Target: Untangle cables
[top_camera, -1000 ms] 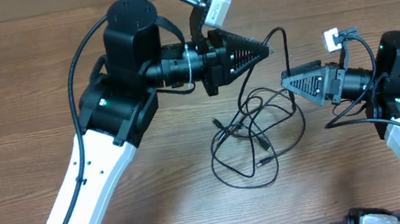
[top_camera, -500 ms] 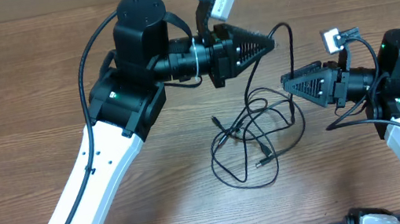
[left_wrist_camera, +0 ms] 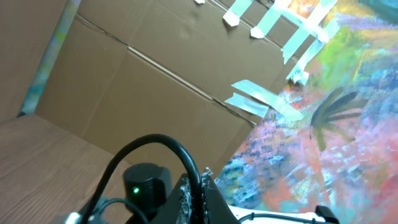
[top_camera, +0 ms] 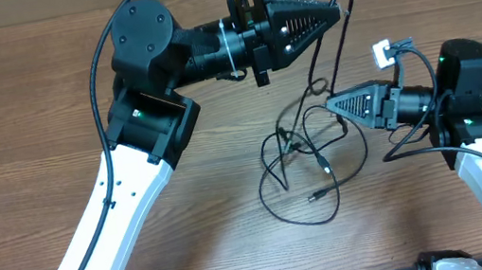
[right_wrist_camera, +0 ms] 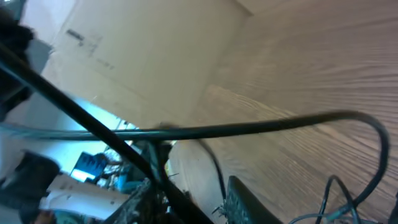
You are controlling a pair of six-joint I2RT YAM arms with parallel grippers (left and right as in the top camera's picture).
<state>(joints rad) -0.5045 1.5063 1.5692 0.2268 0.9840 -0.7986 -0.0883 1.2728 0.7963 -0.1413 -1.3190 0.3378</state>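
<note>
Pinches one strand of the cables at the left gripper, clenched tight and held off the table; carries that strand in an arc up from the heap. At the right gripper, reaches in among the upper loops with jaws drawn close together. Cannot tell whether anything is caught there; too blurred in the wrist view.

Lies mostly slack on the wood between the two arms, knotted near the middle, with a wide loop trailing toward the near edge and a small plug end loose inside it.

Judged light, limp and thin: likely to slip through a loose pinch, and to drag the whole heap along when pulled. Best taken near a plug end or on one free strand, away from the knot.

Beyond that, only the arms' own thicker leads to keep from snagging.
</note>
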